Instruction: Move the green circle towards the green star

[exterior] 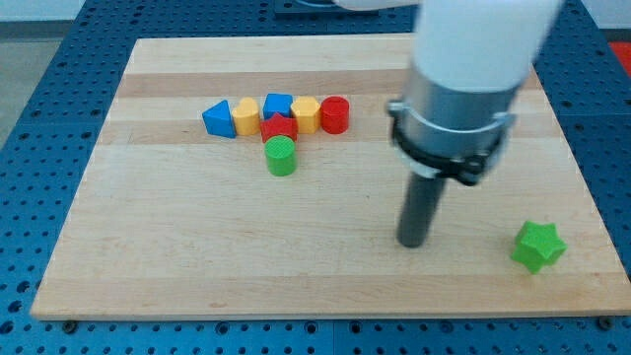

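The green circle (pixel 281 155) is a short cylinder on the wooden board, left of centre, just below a row of blocks. The green star (pixel 537 246) lies near the board's lower right corner. My tip (pixel 412 242) rests on the board between them, well right of and lower than the green circle and about a hand's width left of the green star. It touches no block.
Above the green circle, a row holds a blue triangle (pixel 219 118), a yellow block (pixel 246 115), a blue block (pixel 278 105), a red star (pixel 279 128), a yellow block (pixel 306 114) and a red cylinder (pixel 335 114). The board's edge (pixel 325 314) runs along the view's bottom.
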### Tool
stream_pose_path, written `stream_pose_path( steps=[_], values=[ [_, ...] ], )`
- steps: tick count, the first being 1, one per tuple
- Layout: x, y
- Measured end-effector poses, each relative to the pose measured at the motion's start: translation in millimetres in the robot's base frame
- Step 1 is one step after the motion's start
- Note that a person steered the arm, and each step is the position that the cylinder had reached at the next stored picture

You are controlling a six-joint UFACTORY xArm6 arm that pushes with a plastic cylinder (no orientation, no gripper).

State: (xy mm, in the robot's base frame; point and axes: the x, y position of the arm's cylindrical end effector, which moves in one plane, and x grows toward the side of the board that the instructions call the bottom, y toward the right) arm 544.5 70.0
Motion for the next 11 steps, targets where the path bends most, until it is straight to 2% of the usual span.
stream_pose_path(
  steps=[3,4,5,6,11],
  values=[
    [-66.3,-143.9],
    [-92.3,-166.5],
    [-112.5,-166.2],
    [-114.2,-149.1],
    [-104.1,-39.3]
  ],
)
